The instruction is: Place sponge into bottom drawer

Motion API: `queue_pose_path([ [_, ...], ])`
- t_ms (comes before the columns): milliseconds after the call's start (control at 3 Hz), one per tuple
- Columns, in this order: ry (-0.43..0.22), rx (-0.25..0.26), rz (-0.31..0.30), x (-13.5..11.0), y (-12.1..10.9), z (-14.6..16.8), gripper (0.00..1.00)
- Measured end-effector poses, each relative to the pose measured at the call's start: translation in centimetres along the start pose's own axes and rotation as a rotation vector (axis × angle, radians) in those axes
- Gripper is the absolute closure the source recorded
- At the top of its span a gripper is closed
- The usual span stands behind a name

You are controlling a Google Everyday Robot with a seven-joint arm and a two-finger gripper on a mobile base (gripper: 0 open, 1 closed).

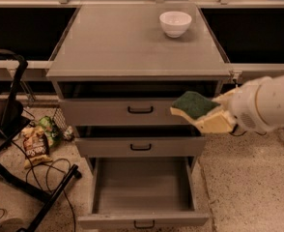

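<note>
gripper (205, 118) mid-right (tight around sponge (192, 104))

— What is cut off?
— The white robot arm (272, 103) is cropped at three o'clock; the open grey bottom drawer (108, 221) is clipped at six.
— And hidden?
— The green-and-yellow wavy sponge (192, 103) is partly covered by the cream two-finger gripper (214, 111) clamped on it, at three o'clock.

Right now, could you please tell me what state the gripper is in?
Gripper: closed on the sponge, in the air in front of the top drawer, above the open bottom drawer.
</note>
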State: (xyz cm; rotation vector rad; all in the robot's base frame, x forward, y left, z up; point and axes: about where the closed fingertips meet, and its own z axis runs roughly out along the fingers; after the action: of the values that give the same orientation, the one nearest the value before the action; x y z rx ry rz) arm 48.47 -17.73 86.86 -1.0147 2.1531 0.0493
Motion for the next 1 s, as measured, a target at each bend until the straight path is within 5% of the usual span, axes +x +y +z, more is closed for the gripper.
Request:
queue_pose_path([
  [333, -0.021, -0.003, 0.079, 7.0, 0.6, 4.1, 1.00],
  [1000, -0.149, -0.027, 0.164, 14.2, -1.9, 13.8, 1.00],
])
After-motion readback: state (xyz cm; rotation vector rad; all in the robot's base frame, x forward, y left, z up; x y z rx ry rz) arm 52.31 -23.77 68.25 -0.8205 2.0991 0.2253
